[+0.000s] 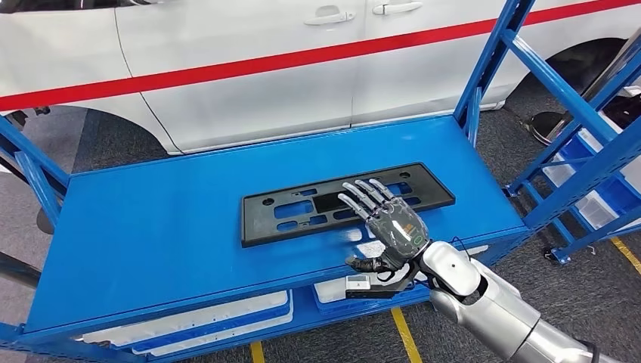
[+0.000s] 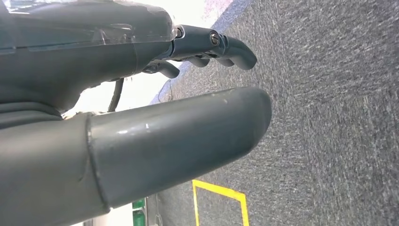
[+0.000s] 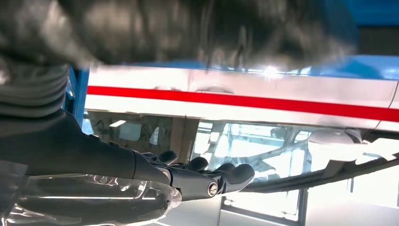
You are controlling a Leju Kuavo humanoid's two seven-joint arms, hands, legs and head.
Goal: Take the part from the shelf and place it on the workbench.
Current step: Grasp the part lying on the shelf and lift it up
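A long black plastic part (image 1: 302,209) with several cut-outs lies flat on the blue shelf board (image 1: 151,227). My right hand (image 1: 385,219) is stretched out flat over the part's right half, fingers straight and spread, thumb hanging below the shelf's front edge. Whether the fingertips touch the part I cannot tell. In the right wrist view the right hand's fingers (image 3: 207,176) reach straight forward with nothing in them. In the left wrist view my left hand (image 2: 155,117) hangs over grey carpet, thumb straight, fingers lightly bent, holding nothing.
Blue shelf uprights (image 1: 491,68) rise at the right and a brace (image 1: 30,174) at the left. A white car (image 1: 302,60) with a red stripe stands behind the shelf. White trays (image 1: 227,314) lie on the lower level. Yellow floor lines (image 2: 221,197) mark the carpet.
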